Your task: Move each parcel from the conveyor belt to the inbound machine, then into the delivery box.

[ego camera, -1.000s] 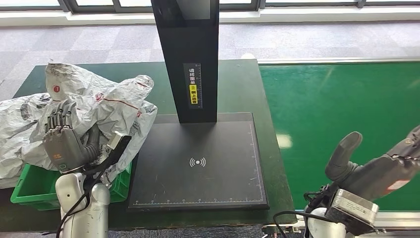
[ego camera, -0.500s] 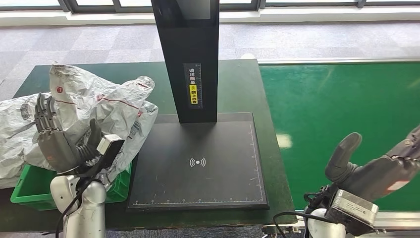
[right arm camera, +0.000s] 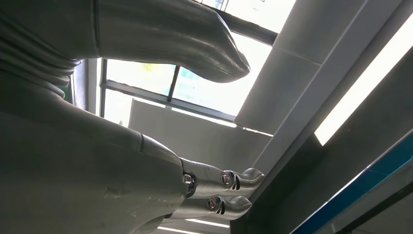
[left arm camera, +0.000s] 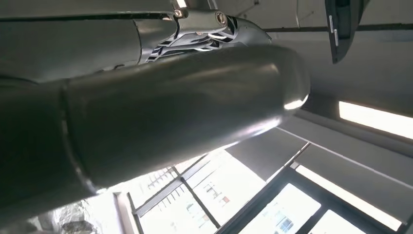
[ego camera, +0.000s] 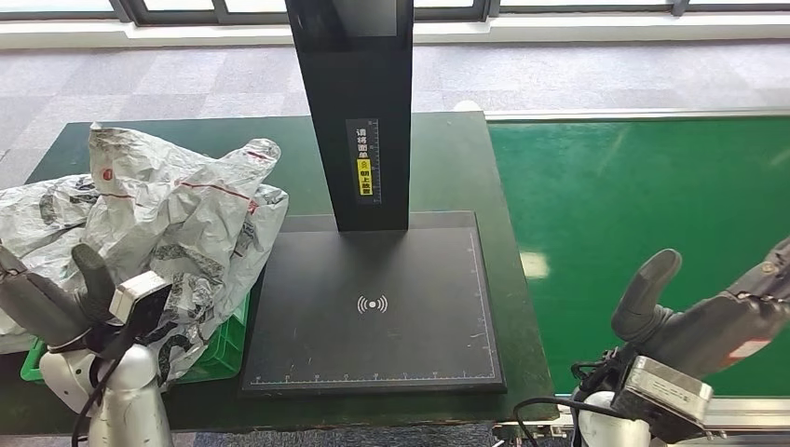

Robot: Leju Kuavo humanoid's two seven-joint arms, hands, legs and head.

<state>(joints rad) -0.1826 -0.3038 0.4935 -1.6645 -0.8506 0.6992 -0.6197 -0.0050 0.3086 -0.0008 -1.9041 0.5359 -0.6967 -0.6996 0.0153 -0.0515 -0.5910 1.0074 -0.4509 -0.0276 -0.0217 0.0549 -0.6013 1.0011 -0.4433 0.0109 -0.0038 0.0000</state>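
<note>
The crumpled grey parcels (ego camera: 177, 219) are lying heaped in and over the green delivery box (ego camera: 216, 346), left of the inbound machine (ego camera: 373, 307). The left hand (ego camera: 42, 303) and right hand (ego camera: 694, 321) are holding nothing, fingers extended.

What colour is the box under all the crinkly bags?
Green. The delivery box shows best in the head view, peeking out under the parcels.
</note>
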